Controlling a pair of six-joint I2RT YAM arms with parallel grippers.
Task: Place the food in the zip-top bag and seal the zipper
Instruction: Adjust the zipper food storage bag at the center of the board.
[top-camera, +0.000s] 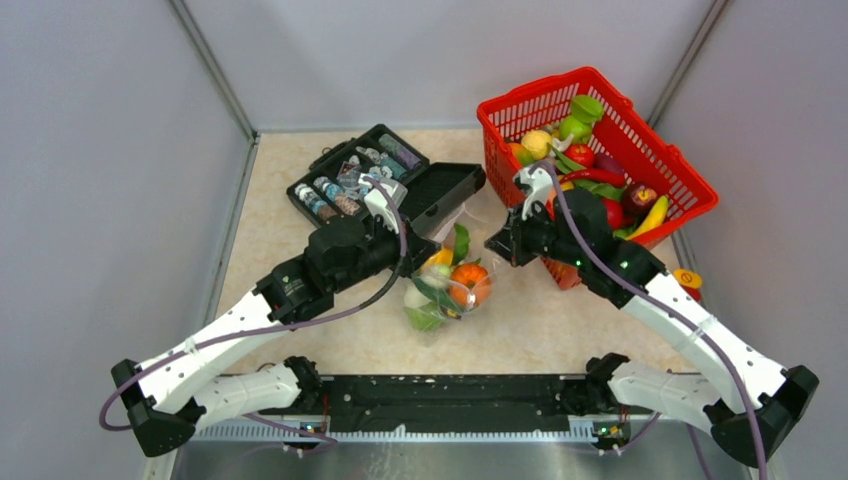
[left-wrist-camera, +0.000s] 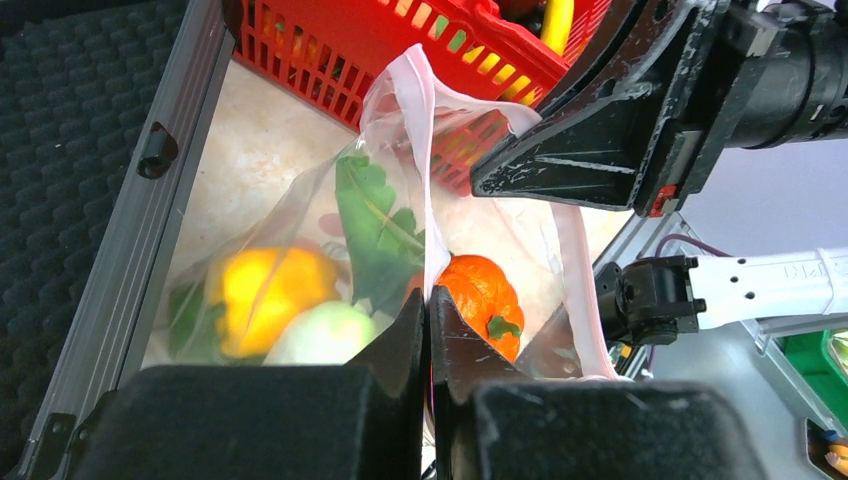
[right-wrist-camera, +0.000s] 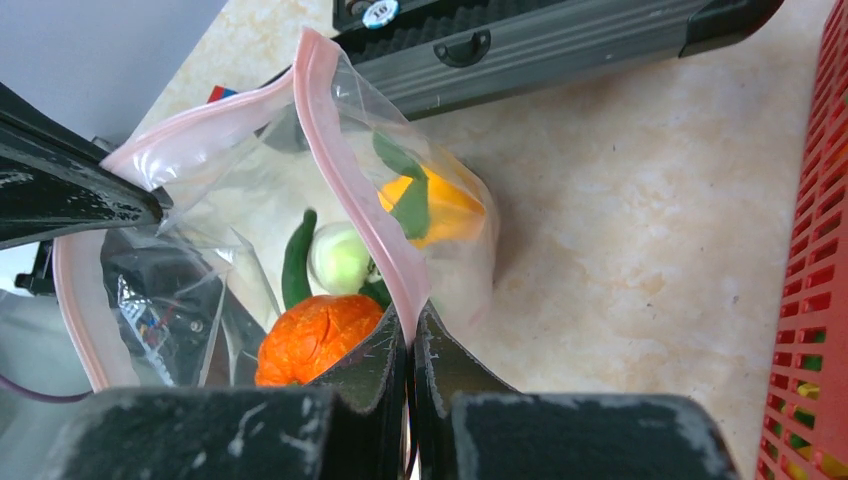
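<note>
The zip-top bag (top-camera: 445, 295) hangs between both grippers at the table's middle, holding food: an orange tomato (right-wrist-camera: 315, 335), a yellow pepper (left-wrist-camera: 265, 290), a pale green fruit (left-wrist-camera: 325, 335) and a green leaf (left-wrist-camera: 375, 230). My left gripper (left-wrist-camera: 428, 305) is shut on the pinkish zipper (left-wrist-camera: 420, 130) on one side of the mouth. On the other side, my right gripper (right-wrist-camera: 408, 325) is shut on the zipper (right-wrist-camera: 340, 150). The two strips stand apart, so the mouth gapes open. From above, the left gripper (top-camera: 422, 253) and the right gripper (top-camera: 493, 243) flank the bag.
A red mesh basket (top-camera: 690, 190) with several more toy fruits and vegetables stands at the back right, close behind the right arm. An open black case (top-camera: 450, 185) of small bottles lies at the back left. A small orange-yellow item (top-camera: 687, 280) lies right of the right arm.
</note>
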